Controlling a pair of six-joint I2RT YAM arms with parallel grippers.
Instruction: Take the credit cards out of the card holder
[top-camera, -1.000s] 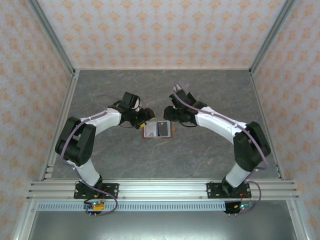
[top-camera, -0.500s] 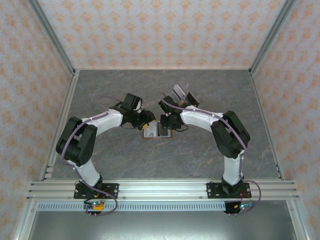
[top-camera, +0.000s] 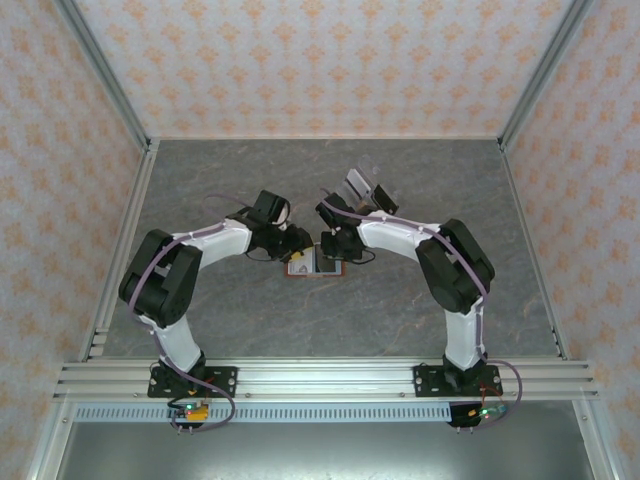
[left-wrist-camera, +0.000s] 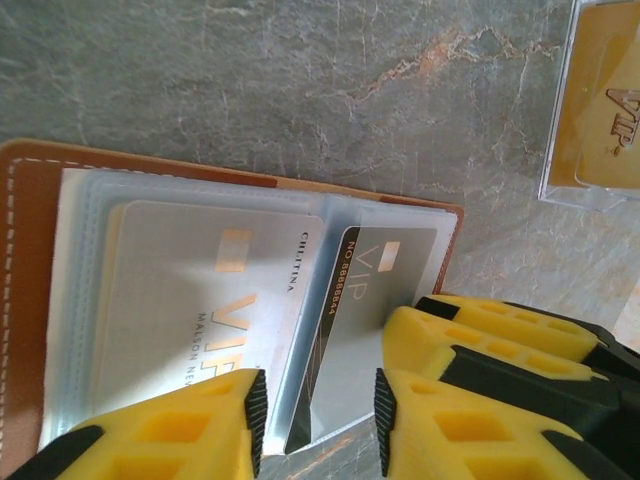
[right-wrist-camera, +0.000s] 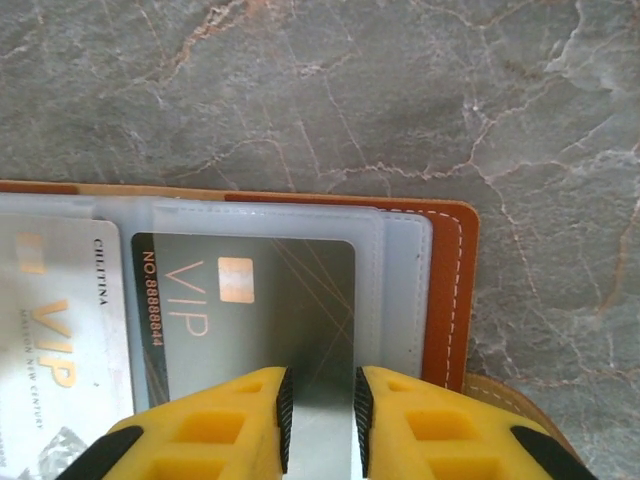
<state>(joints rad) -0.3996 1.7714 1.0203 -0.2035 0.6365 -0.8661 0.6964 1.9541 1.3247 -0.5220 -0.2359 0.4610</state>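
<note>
Nearest you, the arms have folded inward over the last second. The right elbow has swung in hardest, and both wrists still crowd the middle of the surface (top-camera: 420, 300). Your left fingers (left-wrist-camera: 190, 430) have narrowed but still show a clear gap, and they grip nothing. That gap sits over the seam where the silver card (left-wrist-camera: 190, 300) meets the dark card (left-wrist-camera: 375, 290). Your right fingers (right-wrist-camera: 220, 420) are closer together, leaving only a thin slot. The near edge of the dark card (right-wrist-camera: 270, 300) shows through that slot, and no pinch on it is visible. Just beyond, the card holder (right-wrist-camera: 450, 290) lies open and flat with its brown rim showing, and both cards are still in their clear pockets. From above, the card holder (top-camera: 315, 264) sits right under the two wrists. Farther out, a clear case (left-wrist-camera: 600, 110) holding a gold card rests apart on the stone. The approach looks finished, so I judge the dark card's extraction to be the step in hand.
</note>
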